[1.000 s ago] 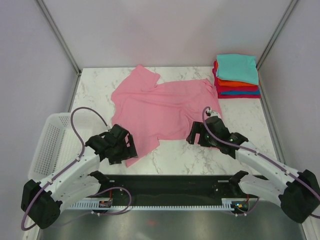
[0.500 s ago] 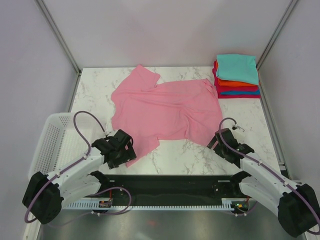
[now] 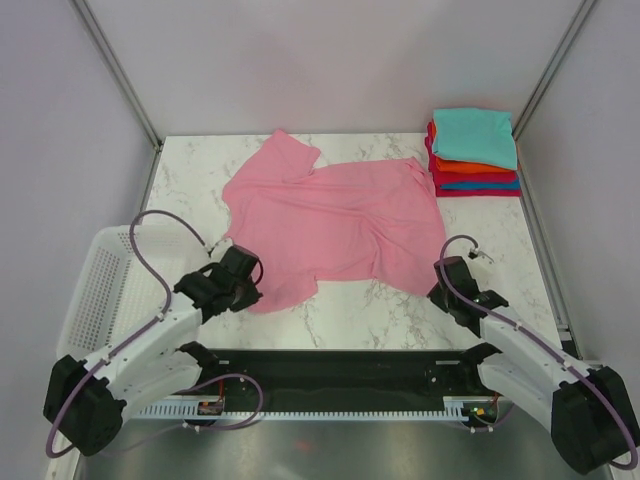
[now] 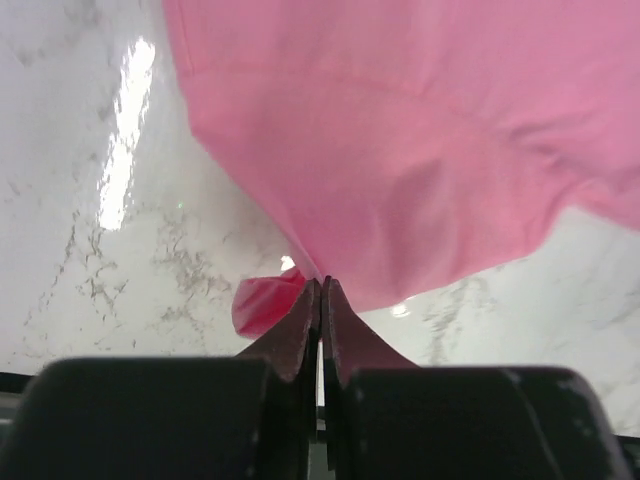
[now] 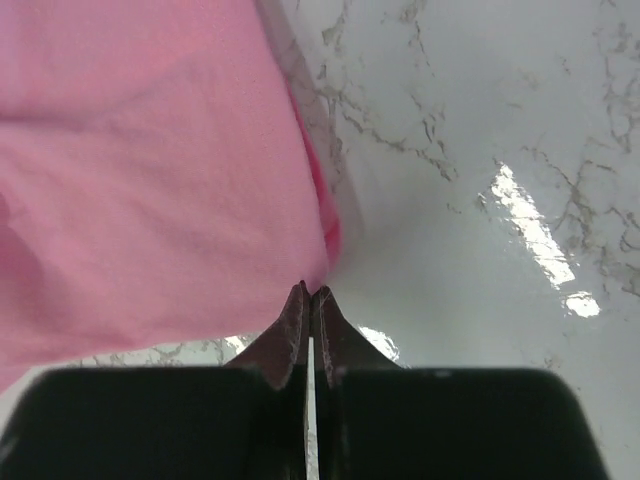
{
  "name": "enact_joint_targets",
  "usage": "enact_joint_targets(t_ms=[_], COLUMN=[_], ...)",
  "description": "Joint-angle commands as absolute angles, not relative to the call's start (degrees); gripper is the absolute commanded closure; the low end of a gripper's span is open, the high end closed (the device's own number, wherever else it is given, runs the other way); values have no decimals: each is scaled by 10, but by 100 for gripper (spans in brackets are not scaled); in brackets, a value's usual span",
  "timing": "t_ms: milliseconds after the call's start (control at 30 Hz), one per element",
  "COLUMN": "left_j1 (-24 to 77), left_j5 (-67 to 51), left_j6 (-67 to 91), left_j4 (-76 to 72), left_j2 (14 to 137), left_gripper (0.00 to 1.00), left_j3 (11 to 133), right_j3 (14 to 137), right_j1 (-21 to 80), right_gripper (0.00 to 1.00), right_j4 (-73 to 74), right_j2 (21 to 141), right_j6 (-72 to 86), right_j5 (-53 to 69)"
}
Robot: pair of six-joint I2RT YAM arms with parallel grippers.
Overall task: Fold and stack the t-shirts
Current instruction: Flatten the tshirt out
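the left gripper [image 4: 320,292] is squeezed tight on the near left corner of the pink shirt [image 3: 335,225], and the right gripper [image 5: 310,297] on its near right corner.

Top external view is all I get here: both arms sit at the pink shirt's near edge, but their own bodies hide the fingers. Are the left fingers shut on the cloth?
Observer: Yes. The left wrist view shows the left fingers shut, with their tips pinching the pink shirt at its hem.
Operator: And the right?
Observer: The right fingers are shut too, with their tips at the shirt's side edge. I cannot tell whether cloth is caught between them.
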State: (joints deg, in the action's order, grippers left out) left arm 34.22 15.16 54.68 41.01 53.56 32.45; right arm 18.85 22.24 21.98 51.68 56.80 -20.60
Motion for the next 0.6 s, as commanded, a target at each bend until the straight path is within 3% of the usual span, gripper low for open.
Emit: enact_joint_targets(t_ms=[0,267,300,367,400,467,567], left_j1=[302,164,162,161,161,161,161], left_j5=[200,135,93,49,4,-33,-55], left_j6=[494,436,442,467,473,486,486], left_j4=[436,530,533,532,524,515,518], left_j2=[505,423,422,416,411,392,365], left_gripper=[98,96,85,73,56,49,50], left_j3=[434,547,534,509,478,449,412], right_j3=[237,347,345,327,319,299,280], right_j1=[203,178,178,178,178,178,177], right_gripper=[100,100,100,100,100,100,100], right_j4=[241,376,378,378,379,378,376], right_j2=[491,393,393,401,403,404,388], right_j6=[537,521,523,532,534,536,535], right_j5=[-215,-305,-300,-277,-275,-272,-272])
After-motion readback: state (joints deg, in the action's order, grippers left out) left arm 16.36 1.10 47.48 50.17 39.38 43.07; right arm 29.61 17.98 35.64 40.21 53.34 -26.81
